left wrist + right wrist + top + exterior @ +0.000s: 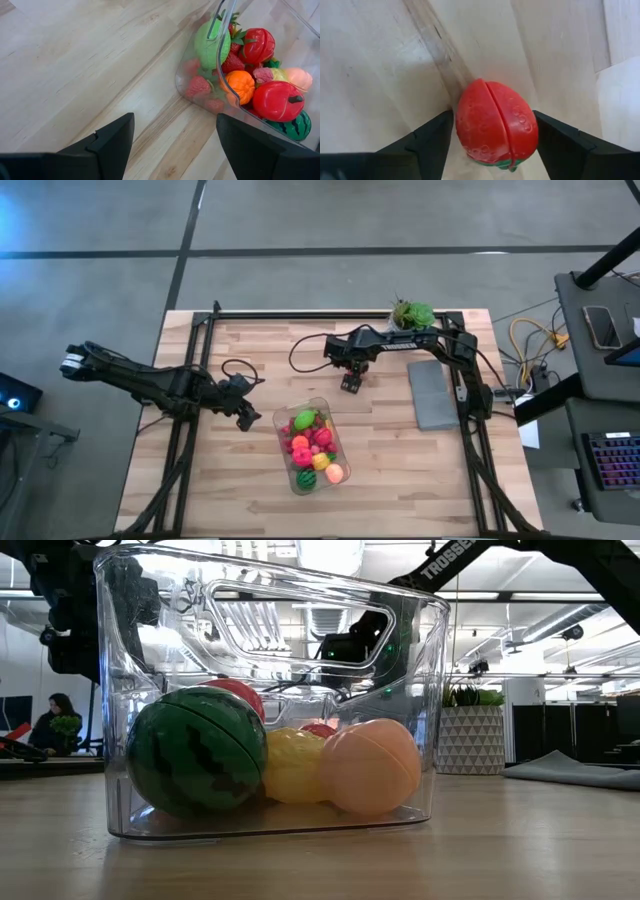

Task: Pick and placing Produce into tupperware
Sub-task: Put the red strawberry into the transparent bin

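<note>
The clear tupperware stands on the wooden table near its middle. It holds several pieces of toy produce: red, green, orange, yellow and a watermelon. My left gripper is open and empty just left of the tupperware. My right gripper is beyond the tupperware's far end, closing on a red toy strawberry. My right gripper is about to pinch the red strawberry by its two opposite sides, one finger on each side. The fingers come from above, pointing down at the table. The strawberry's seam runs between them and its green end points back toward the wrist. Whether it touches the wood cannot be told.
A green potted plant stands at the far edge, right of the middle. A flat grey slab lies on the table's right part. Black frame bars run along the left, right and far edges. Bare wood lies between the tupperware and the slab.
</note>
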Available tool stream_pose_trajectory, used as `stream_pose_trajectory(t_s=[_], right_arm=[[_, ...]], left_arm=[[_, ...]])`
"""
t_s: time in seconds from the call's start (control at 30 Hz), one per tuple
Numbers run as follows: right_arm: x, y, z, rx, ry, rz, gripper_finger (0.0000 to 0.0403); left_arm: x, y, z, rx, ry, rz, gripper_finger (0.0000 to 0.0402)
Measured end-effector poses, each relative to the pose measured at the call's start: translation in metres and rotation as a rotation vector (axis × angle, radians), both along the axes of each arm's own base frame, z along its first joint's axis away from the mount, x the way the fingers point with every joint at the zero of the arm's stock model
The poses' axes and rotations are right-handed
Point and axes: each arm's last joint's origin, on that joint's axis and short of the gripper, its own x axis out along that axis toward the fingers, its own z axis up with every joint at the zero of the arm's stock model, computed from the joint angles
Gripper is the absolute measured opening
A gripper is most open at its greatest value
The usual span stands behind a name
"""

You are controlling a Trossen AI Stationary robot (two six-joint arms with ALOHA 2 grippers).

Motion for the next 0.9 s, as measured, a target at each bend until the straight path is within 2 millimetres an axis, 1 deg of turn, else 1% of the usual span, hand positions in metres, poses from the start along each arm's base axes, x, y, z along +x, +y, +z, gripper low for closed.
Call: stream_pose_trajectory(t_s=[0.17,0.37,0.47,0.6,0.67,0.73,0.83,0.9], right_arm=[[-0.002,0.003,0.005,0.062,-0.013,-0.029,0.0235],[-0.004,0.007,0.024,0.157,-0.097,-0.073,0.0223],[-0.006,0.012,0.042,0.184,-0.155,-0.090,0.0221],[-0.013,0.026,0.078,0.186,-0.254,-0.071,0.0221],[-0.017,0.033,0.094,0.145,-0.294,-0.072,0.0221],[-0.020,0.039,0.104,0.032,-0.305,-0.084,0.0221],[-0.023,0.040,0.107,-0.128,-0.281,-0.108,0.0224],[-0.022,0.036,0.102,-0.154,-0.264,-0.135,0.0231]], left_arm=[[0.000,0.000,0.000,0.000,0.000,0.000,0.0267],[0.000,0.000,0.000,0.002,-0.001,0.001,0.0267],[0.000,0.000,0.000,0.004,-0.003,0.003,0.0267],[0.000,0.001,0.000,0.020,-0.007,0.015,0.0267],[0.001,0.001,0.001,0.025,-0.011,0.019,0.0267],[0.001,0.001,0.001,0.029,-0.013,0.022,0.0267],[0.002,0.001,0.002,0.029,-0.028,0.025,0.0267],[0.003,0.001,0.003,0.030,-0.046,0.029,0.0267]])
